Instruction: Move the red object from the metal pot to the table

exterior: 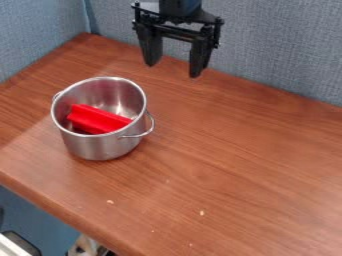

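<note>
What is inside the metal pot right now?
A red block lies inside the metal pot, leaning against the inner wall. Its lower end and the pot's floor beneath it are hidden by the near wall.

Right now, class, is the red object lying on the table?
No, the red object lies inside the metal pot.
</note>
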You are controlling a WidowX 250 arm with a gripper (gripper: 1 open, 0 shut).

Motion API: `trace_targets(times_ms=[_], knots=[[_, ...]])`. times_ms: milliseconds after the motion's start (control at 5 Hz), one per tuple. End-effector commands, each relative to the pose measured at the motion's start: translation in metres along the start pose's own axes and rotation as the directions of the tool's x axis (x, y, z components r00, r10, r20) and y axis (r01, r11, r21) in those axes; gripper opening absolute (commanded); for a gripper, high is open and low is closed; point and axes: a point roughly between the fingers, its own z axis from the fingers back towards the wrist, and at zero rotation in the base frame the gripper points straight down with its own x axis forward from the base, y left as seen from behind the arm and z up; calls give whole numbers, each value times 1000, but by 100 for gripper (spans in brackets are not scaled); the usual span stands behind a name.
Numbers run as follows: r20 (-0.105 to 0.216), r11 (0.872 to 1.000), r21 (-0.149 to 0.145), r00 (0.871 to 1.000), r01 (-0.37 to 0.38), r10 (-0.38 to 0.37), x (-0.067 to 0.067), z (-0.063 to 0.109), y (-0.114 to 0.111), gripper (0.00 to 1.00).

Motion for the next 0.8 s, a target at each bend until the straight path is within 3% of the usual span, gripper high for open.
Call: trace_targets(times_ms=[0,200,400,600], knots=[[61,998,13,996,61,-62,0,17,-1,100],[44,999,14,998,39,-40,-2,4,-10,100],[49,983,-8,982,-181,181,-9,17,30,100],[88,908,-22,904,-418,418,-21,29,73,100]])
